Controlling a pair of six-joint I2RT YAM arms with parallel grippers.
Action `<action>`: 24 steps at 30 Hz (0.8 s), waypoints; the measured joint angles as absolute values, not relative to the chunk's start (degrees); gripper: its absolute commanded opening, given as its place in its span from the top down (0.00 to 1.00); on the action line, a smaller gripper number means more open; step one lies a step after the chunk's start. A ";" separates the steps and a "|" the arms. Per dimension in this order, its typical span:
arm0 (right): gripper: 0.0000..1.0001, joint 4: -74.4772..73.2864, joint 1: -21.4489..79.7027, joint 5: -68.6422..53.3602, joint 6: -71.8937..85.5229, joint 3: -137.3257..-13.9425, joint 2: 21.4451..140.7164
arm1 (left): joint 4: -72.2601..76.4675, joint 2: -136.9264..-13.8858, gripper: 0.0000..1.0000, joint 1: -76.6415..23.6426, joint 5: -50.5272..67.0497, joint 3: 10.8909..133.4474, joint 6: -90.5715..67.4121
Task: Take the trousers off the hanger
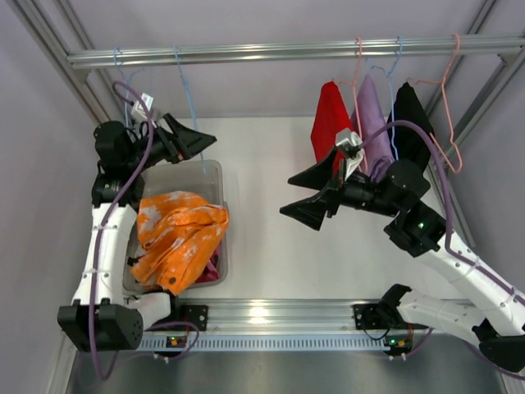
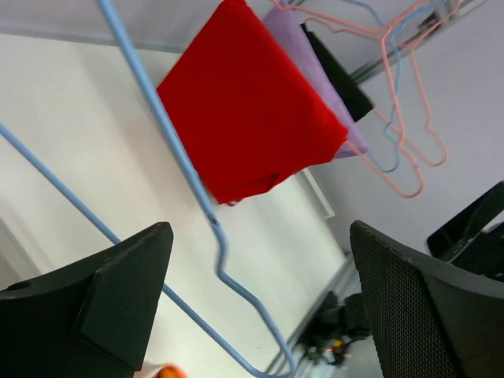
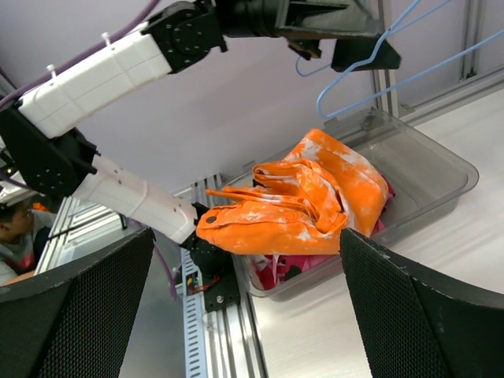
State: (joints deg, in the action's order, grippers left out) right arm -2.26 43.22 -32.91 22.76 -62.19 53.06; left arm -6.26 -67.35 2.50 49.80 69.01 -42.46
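Note:
The orange trousers with white blotches (image 1: 176, 234) lie crumpled in a clear bin (image 1: 215, 172) at the left, off any hanger. They also show in the right wrist view (image 3: 303, 206). A bit of the pink camouflage trousers (image 3: 285, 269) shows under them. A bare blue hanger (image 1: 189, 103) hangs from the rail above the bin. My left gripper (image 1: 201, 141) is open, and the hanger's wire (image 2: 223, 264) passes between its jaws. My right gripper (image 1: 289, 195) is open and empty over the middle of the table, facing the bin.
A metal rail (image 1: 287, 51) crosses the back. At its right hang hangers with a red cloth (image 1: 330, 119), a purple cloth (image 1: 375, 119) and a black cloth (image 1: 408, 123). A second blue hanger (image 1: 120, 66) hangs far left.

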 measured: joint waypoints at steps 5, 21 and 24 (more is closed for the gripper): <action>0.01 -2.24 43.22 -31.79 23.07 -60.80 51.68 | -20.27 -61.71 0.01 2.55 44.95 74.26 -29.56; 0.01 -5.67 25.74 -17.43 18.35 -62.43 44.47 | -45.93 -55.29 0.01 2.55 13.37 91.00 5.08; 0.00 -7.05 18.72 -14.24 15.38 -62.35 38.96 | -46.61 -53.80 0.01 2.55 7.90 89.58 7.55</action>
